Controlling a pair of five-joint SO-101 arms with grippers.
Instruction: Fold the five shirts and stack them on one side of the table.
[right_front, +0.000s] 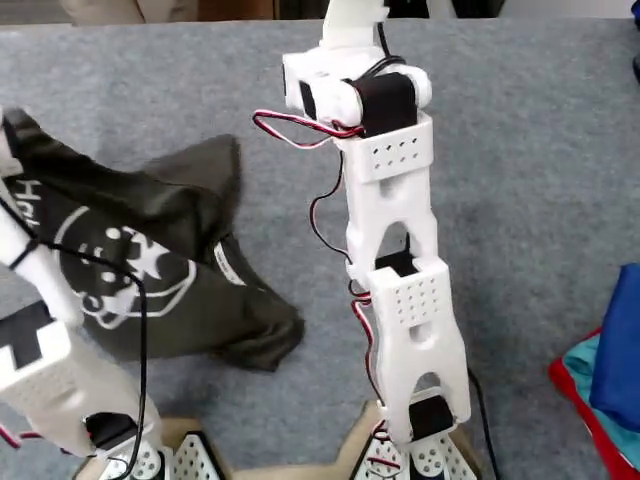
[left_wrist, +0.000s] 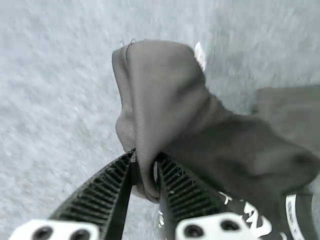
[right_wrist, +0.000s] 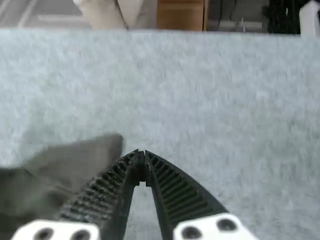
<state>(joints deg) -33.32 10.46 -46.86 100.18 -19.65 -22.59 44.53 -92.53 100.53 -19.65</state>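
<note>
My left pincer (left_wrist: 146, 167) is clamped tight on a bunched fold of the dark graphic T-shirt (right_front: 150, 270), with the cloth pinched between the ribbed jaws and draping away from them. The shirt lies crumpled on the left half of the grey table (right_front: 520, 180), print up, one sleeve pointing to the far side.

My right pincer (right_wrist: 144, 159) is closed with the tips meeting and holds nothing. It hangs over bare felt just beside that far sleeve.

I judge the shirt light, limp and a bit clingy on the felt (it will sag and fold on itself wherever I lift it). A single pinch only drags it, so better holds would be two points on a seam, shoulders or hem corners, to spread it flat.

Some folded shirts (right_front: 610, 380) sit at the right edge.
</note>
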